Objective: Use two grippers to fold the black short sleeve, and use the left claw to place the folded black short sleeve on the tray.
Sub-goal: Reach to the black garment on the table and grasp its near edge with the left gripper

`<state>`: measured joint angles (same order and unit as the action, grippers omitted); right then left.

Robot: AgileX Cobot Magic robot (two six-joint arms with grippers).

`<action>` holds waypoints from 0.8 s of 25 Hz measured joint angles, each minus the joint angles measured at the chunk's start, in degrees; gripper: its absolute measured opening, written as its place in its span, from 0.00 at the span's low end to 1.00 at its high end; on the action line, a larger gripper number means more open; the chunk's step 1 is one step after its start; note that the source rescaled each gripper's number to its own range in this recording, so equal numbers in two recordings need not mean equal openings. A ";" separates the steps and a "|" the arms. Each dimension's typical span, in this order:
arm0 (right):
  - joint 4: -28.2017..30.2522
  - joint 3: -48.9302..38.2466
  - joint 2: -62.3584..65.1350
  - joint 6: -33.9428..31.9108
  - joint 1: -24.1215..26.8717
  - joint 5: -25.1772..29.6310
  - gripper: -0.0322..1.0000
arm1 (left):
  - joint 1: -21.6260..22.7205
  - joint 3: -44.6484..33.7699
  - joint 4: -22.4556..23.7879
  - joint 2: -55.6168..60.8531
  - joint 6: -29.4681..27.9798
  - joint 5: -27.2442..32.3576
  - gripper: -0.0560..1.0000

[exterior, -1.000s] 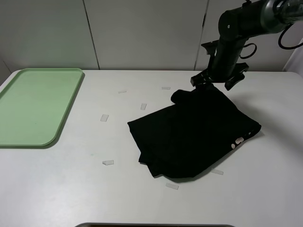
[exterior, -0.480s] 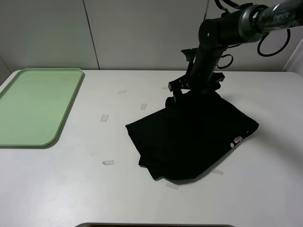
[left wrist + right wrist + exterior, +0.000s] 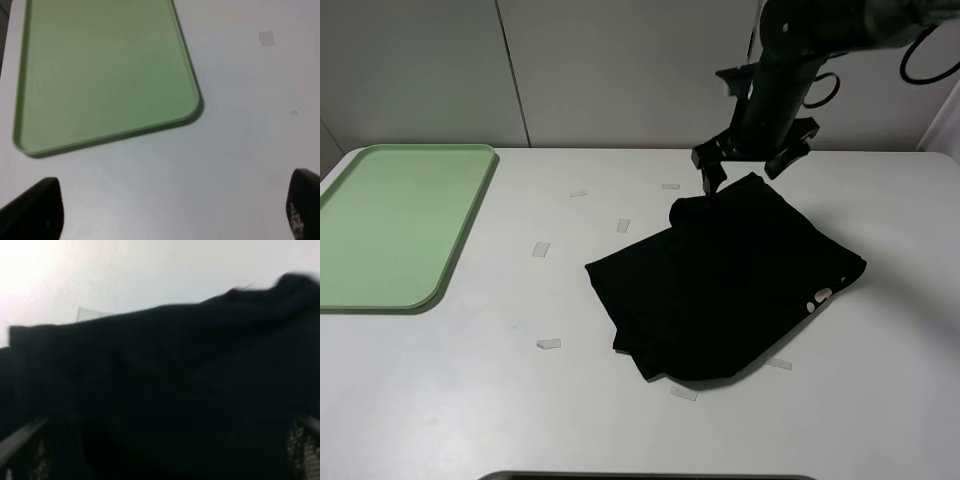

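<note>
The shirt (image 3: 725,285) lies folded into a rough square on the white table (image 3: 520,400), right of centre. A bit of pale lettering (image 3: 820,297) shows at its right edge. The right gripper (image 3: 748,165) hangs over the shirt's far edge with its jaws spread. Whether it touches the cloth cannot be told from the high view. In the blurred right wrist view, the right gripper (image 3: 160,450) has dark cloth (image 3: 190,390) filling the space under it. Its fingertips (image 3: 20,445) stand wide apart, with nothing pinched between them.

The tray (image 3: 400,220) sits at the far left of the table, well apart from the shirt. In the left wrist view, the left gripper (image 3: 165,210) hovers over bare table near the tray (image 3: 100,75). Its fingertips (image 3: 35,207) are spread wide and hold nothing. Small clear strips (image 3: 541,249) lie scattered on the table between the tray and the shirt.
</note>
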<state>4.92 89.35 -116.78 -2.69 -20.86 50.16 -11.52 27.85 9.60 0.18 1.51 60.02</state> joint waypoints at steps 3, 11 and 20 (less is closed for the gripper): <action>2.99 0.21 4.17 0.34 0.93 2.97 1.00 | 0.00 0.00 0.00 0.00 0.00 0.00 0.88; 7.02 -0.10 13.24 4.47 2.55 15.77 1.00 | 0.00 0.00 0.00 0.00 0.00 0.00 0.88; 4.08 -16.17 35.78 7.20 4.63 9.04 1.00 | 0.00 0.00 0.00 0.00 0.00 -0.05 0.88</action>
<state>9.00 73.19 -81.00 4.51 -16.23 59.20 -11.52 27.85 9.60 0.18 1.51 59.96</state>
